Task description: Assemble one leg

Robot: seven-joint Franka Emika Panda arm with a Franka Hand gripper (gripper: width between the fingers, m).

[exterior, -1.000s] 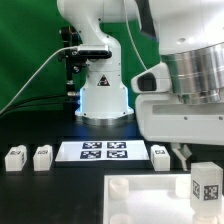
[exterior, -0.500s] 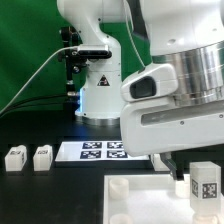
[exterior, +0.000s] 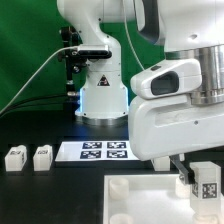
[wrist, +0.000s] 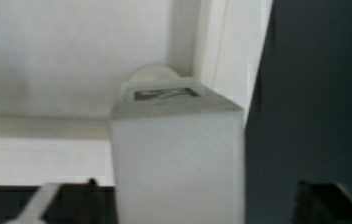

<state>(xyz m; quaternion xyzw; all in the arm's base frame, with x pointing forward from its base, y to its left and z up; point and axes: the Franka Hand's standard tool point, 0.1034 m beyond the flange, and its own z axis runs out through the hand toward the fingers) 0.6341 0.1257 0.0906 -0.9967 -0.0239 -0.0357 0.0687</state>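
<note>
A leg (exterior: 208, 182), a small white tagged post, stands upright on the large white panel (exterior: 135, 200) near its corner at the exterior view's right. My gripper (exterior: 195, 172) has come down over it. In the wrist view the leg (wrist: 176, 150) fills the middle, with my gripper (wrist: 199, 205) around it. A dark fingertip (wrist: 66, 202) shows on each side, with a gap to the leg. The jaws stand open and do not touch it. A round socket (wrist: 150, 72) of the panel shows just behind the leg.
Two more legs (exterior: 14, 157) (exterior: 42, 156) stand on the black table at the exterior view's left. The marker board (exterior: 95, 151) lies beside them. The robot base (exterior: 103, 95) is behind it. The arm's white body partly hides the table to the right of the marker board.
The arm has moved toward the exterior view's right and down over the standing leg. It now partly hides the leg that stood beside the marker board.
</note>
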